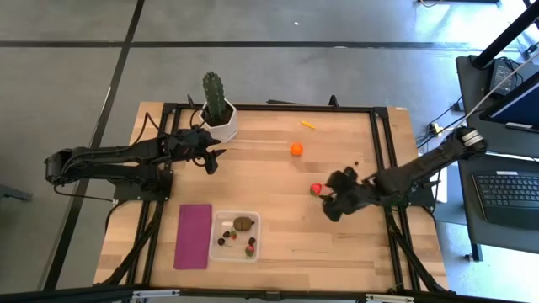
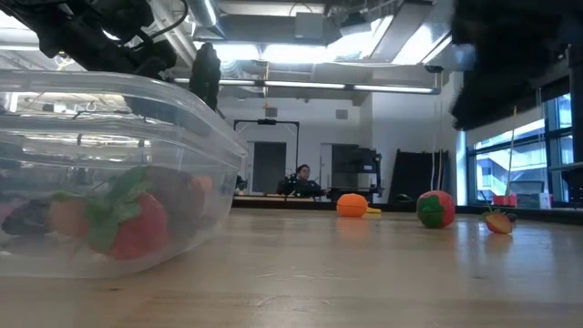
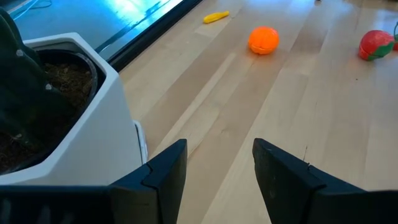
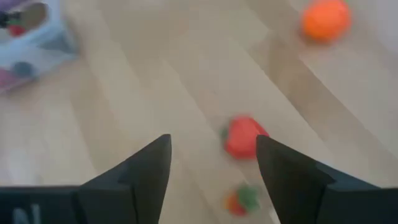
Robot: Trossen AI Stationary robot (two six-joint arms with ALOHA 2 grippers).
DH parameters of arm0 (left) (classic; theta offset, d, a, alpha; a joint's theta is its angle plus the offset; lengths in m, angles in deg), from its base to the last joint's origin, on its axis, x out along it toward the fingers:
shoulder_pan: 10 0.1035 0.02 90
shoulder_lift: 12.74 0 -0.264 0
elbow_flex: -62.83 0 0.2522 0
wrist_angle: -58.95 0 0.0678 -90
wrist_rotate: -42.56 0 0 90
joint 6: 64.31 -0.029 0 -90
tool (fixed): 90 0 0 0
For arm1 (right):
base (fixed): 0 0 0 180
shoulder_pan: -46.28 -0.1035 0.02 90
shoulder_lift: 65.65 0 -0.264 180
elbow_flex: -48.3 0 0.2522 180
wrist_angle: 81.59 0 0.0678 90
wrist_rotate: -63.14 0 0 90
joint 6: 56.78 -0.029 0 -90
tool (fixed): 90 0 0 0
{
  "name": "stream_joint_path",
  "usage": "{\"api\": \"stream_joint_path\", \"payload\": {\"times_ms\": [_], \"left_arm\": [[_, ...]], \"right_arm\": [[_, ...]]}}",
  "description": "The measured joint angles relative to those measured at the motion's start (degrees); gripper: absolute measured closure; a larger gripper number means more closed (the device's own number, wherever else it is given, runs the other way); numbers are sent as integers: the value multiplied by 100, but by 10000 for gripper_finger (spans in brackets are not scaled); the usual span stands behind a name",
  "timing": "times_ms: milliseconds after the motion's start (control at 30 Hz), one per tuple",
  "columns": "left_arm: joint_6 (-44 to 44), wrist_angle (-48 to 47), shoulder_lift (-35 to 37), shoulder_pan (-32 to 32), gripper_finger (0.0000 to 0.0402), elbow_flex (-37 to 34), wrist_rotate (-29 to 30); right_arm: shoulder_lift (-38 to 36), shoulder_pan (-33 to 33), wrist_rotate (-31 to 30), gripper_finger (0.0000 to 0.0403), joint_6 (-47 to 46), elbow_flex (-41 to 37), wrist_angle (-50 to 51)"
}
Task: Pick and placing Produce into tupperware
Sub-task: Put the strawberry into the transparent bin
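My right gripper (image 1: 331, 199) (image 4: 212, 146) hovers open over the table's right half. A red strawberry (image 1: 317, 189) (image 4: 244, 135) lies on the wood just ahead of its fingertips, and a smaller strawberry (image 4: 241, 200) lies nearer, between the fingers; neither is touched. The orange ball (image 1: 296, 149) and the thin yellow piece (image 1: 308, 124) lie toward the far edge. The clear tupperware (image 1: 253, 220) (image 2: 214, 137) sits near the front edge and holds the kiwi (image 1: 244, 224), strawberries and dark berries. My left gripper (image 1: 210, 162) (image 3: 219, 149) waits open beside the cactus pot.
The cactus in its white pot (image 1: 218, 109) (image 3: 93, 106) stands at the far left, close to my left gripper. A flat magenta rectangle (image 1: 194, 236) lies left of the tupperware. A tiny dark berry (image 1: 357, 163) lies far of my right gripper. Bare wood lies between the strawberry and the tub.
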Motion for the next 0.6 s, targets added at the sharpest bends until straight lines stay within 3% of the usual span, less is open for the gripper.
{"api": "stream_joint_path", "payload": {"times_ms": [233,600], "left_arm": [[0,-11,0,-1,225,0,0],[0,-13,0,-1,225,0,0]], "right_arm": [[-460,-587,-322,166,-847,-985,-28],[-427,-600,-504,166,-891,-1690,-722]]}}
